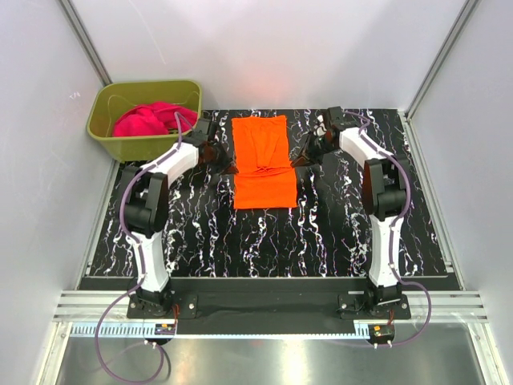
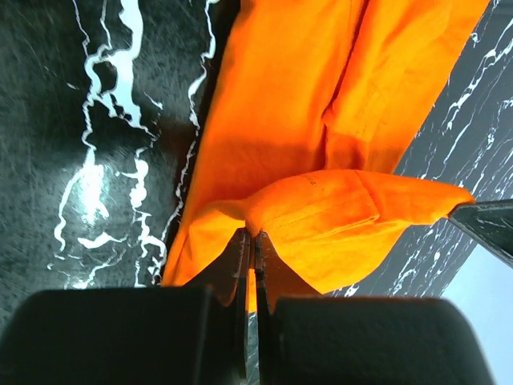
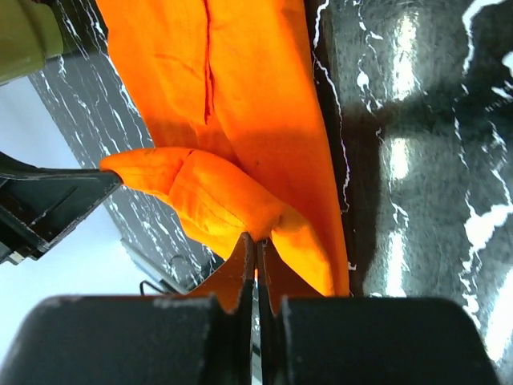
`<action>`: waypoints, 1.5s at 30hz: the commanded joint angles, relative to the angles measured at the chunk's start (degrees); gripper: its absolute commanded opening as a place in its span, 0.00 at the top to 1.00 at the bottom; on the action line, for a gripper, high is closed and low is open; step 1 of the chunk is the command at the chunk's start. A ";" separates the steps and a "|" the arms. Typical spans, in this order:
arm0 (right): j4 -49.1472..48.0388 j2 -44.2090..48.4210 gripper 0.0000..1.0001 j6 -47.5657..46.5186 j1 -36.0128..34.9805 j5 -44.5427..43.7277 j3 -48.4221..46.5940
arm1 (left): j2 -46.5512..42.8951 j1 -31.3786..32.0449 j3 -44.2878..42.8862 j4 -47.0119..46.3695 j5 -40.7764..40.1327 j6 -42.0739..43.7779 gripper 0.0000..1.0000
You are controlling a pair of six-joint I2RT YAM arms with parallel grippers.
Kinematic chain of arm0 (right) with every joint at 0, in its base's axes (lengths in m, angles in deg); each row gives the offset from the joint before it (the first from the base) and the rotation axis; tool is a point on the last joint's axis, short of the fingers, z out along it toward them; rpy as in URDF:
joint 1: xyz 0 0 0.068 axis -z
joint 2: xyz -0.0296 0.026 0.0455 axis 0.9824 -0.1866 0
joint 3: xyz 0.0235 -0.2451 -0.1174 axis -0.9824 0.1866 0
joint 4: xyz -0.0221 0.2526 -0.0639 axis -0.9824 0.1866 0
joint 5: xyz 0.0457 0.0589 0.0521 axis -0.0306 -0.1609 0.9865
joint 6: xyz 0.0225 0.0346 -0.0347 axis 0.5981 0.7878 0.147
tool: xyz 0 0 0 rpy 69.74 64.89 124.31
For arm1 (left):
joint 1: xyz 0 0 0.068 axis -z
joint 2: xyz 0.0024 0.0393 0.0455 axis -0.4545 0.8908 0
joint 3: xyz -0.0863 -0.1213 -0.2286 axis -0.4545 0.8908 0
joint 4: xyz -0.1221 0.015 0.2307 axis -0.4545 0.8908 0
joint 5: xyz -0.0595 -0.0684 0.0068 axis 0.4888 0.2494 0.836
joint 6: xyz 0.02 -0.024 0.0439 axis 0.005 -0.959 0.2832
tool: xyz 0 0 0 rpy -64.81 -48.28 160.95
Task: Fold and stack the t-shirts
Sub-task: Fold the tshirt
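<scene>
The orange t-shirt [image 1: 263, 160] lies as a long narrow strip on the black marbled mat, its sides folded in. My left gripper [image 1: 229, 168] is shut on the shirt's left edge about halfway down, and my right gripper [image 1: 298, 160] is shut on its right edge opposite. In the left wrist view the orange t-shirt [image 2: 321, 120] bunches up between the closed left gripper [image 2: 254, 234]. The right wrist view shows the same orange t-shirt [image 3: 256, 104] pinched in the closed right gripper [image 3: 256, 239]. The magenta-pink t-shirt [image 1: 152, 120] lies crumpled in the tub.
The olive-green tub [image 1: 108, 103] stands at the back left corner, just behind the left arm. White walls close in the left, back and right sides. The black marbled mat [image 1: 321, 233] ends near the arm bases at a metal rail.
</scene>
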 commanded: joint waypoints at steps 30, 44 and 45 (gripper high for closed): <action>-5.04 9.49 0.56 0.88 -6.53 -6.45 11.89 | -7.34 13.49 1.42 1.61 -7.03 14.05 0.62; -11.19 3.60 0.64 4.32 -5.83 -1.18 14.01 | 0.57 9.73 4.24 -4.83 -5.62 17.29 0.63; -11.11 5.08 0.64 3.44 -5.39 -1.09 15.49 | -0.21 9.20 4.94 -4.65 -4.92 17.64 0.62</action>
